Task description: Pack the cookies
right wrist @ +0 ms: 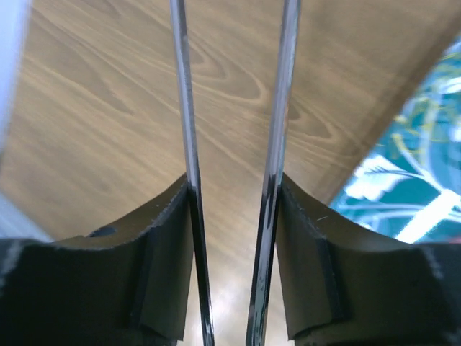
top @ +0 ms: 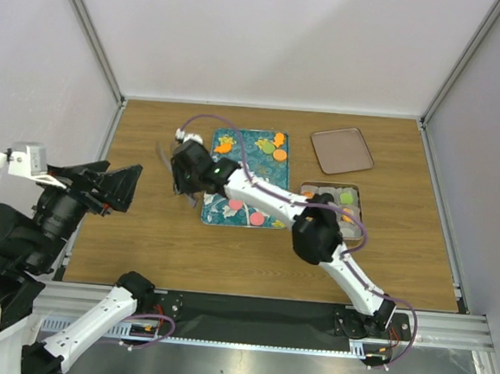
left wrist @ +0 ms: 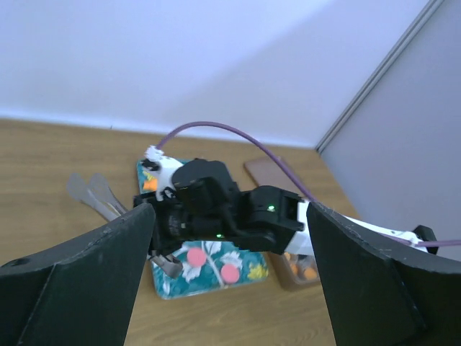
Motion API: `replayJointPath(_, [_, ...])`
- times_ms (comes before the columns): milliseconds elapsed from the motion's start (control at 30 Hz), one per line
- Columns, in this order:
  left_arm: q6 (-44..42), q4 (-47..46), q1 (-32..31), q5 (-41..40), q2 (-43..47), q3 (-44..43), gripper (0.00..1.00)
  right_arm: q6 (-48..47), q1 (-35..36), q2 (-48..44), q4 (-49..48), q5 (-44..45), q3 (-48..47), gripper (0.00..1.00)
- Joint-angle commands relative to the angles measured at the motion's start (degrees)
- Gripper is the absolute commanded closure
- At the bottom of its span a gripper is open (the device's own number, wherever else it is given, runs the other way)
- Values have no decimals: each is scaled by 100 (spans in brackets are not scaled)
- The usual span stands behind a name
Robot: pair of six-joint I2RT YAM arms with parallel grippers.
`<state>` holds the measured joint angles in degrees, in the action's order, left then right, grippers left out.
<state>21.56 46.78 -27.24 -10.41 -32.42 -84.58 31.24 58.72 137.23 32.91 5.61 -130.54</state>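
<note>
Cookies lie on the teal flowered tray [top: 255, 146]: orange ones [top: 279, 155] at its far end and two pink ones [top: 235, 205] at its near end. More cookies [top: 347, 197] sit in the square tin [top: 358, 215] to the right. My right gripper [top: 183, 170] hovers over the tray's left edge, shut on metal tongs [top: 162, 153] whose flat tips point left over the wood. In the right wrist view the two tong blades [right wrist: 184, 137] run between the pads [right wrist: 155, 252]. My left gripper [top: 122, 188] is open and empty at the table's left edge, facing the right arm.
A flat brown lid [top: 342, 150] lies at the back right, beyond the tin. Grey walls close in the table on three sides. The right arm stretches diagonally across the tin and the tray's near end.
</note>
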Motion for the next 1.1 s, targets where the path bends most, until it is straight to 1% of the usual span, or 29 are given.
replayJointPath(0, [50,428,-27,4,-54,90,7,-329,122,444,-249,555,-569,52])
replayJointPath(133, [59,498,-27,48,-27,257,7,-487,131,787,-837,687,-358,47])
replayJointPath(200, [50,489,-27,48,8,345,7,-567,157,884,-917,687,-340,44])
replayJointPath(300, [59,489,-27,48,52,503,7,-663,227,1025,-944,775,-332,41])
replayJointPath(367, [76,455,-27,57,87,617,7,-707,263,1051,-1014,845,-244,37])
replayJointPath(500, [85,393,-27,75,87,767,7,-830,359,1095,-1076,924,-235,24])
replayJointPath(533, [85,367,-27,75,79,793,7,-865,377,1095,-1093,951,-218,19])
replayJointPath(600, [85,349,-27,75,61,820,7,-866,377,1087,-1154,969,-139,17])
replayJointPath(767, [68,331,-27,40,52,855,7,-804,386,1069,-1278,872,-68,16])
replayJointPath(900, [24,314,-27,-13,-9,785,6,-839,377,789,-1471,863,90,15])
replayJointPath(1067, [-38,279,-27,-66,-158,592,6,-857,263,60,-1541,828,265,15])
